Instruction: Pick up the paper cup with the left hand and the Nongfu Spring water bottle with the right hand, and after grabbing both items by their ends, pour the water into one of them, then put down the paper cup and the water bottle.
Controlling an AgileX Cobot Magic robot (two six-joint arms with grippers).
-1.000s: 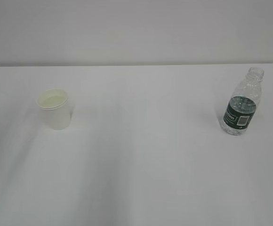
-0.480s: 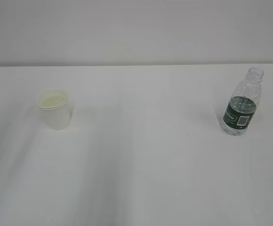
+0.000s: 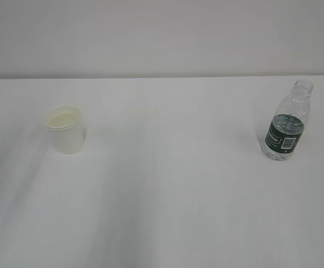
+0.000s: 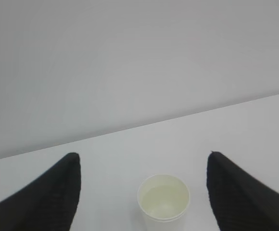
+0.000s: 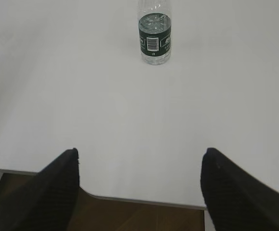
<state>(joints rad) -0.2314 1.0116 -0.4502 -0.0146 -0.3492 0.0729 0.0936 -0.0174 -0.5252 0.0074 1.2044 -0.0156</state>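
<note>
Paper cup (image 3: pixel 65 129) stands upright on the bench (image 3: pixel 167 184), well left of the water bottle (image 3: pixel 287 124); neither has shifted. Left claw (image 4: pixel 144 192) and right claw (image 5: pixel 139 187) both released, empty; grasping not yet begun.

**Surfaces and Materials**

The table (image 3: pixel 167 184) is smooth, matt white. The paper cup (image 3: pixel 66 131) looks matt, cream-white inside. The water bottle (image 3: pixel 287 125) is clear, ribbed, glossy plastic with a dark green label. The fingers (image 4: pixel 48 197) of both grippers are matt black with a fine textured grain. Bare brown wood-like floor (image 5: pixel 139 216) shows beyond the table edge.
</note>
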